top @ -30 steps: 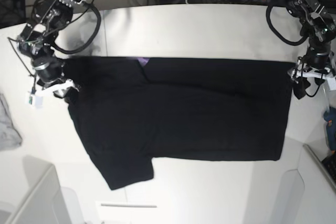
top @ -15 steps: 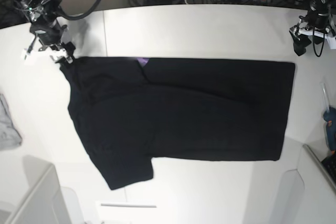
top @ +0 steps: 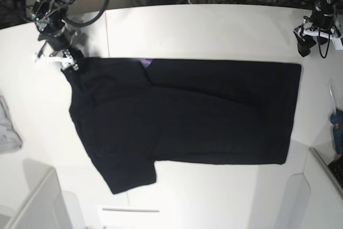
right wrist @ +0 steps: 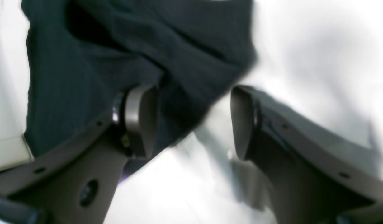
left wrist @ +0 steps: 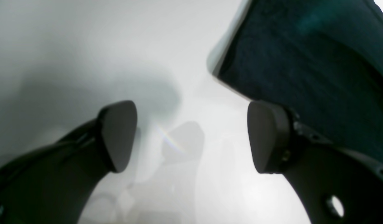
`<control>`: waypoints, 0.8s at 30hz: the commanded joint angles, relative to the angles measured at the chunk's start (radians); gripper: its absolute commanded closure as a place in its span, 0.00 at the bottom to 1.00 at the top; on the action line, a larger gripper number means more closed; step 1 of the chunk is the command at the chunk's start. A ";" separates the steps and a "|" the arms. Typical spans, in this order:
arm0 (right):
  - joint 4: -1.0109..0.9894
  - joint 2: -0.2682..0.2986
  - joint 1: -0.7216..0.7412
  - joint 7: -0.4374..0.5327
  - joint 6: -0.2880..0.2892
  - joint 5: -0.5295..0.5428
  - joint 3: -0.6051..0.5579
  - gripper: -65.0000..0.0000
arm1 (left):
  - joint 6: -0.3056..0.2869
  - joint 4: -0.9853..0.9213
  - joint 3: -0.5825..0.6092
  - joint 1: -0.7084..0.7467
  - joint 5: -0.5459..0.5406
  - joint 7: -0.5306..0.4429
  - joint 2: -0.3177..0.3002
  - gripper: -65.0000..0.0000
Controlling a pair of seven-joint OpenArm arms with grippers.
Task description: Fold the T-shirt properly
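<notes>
Black T-shirt spread beside parted jaws

The T-shirt (top: 187,111) lies on the counter (top: 177,30). The left jaws (left wrist: 191,137) stand open and empty near its corner; the right jaws (right wrist: 191,121) (only part open) hover over its edge, dark cloth between them.

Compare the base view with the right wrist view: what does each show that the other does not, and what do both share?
Only the base view: the left hand, the grey cloth and the blue-handled screwdriver.

Only the right wrist view: a close look between the right hand's parted jaws.

Both: the black T-shirt and its purple print.
</notes>
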 commanded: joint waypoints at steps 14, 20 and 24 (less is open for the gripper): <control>-0.022 0.006 0.026 -0.002 -0.001 -0.014 0.004 0.45 | -0.010 -0.139 -0.003 -0.143 0.113 -0.017 -0.017 0.18; -0.022 0.007 0.026 -0.002 -0.001 -0.016 0.002 0.45 | -0.008 -0.202 0.007 -0.220 0.151 -0.013 -0.017 0.18; -0.023 0.007 0.026 0.029 -0.001 -0.016 0.002 0.45 | -0.005 -0.228 0.115 -0.226 0.151 -0.019 -0.021 0.18</control>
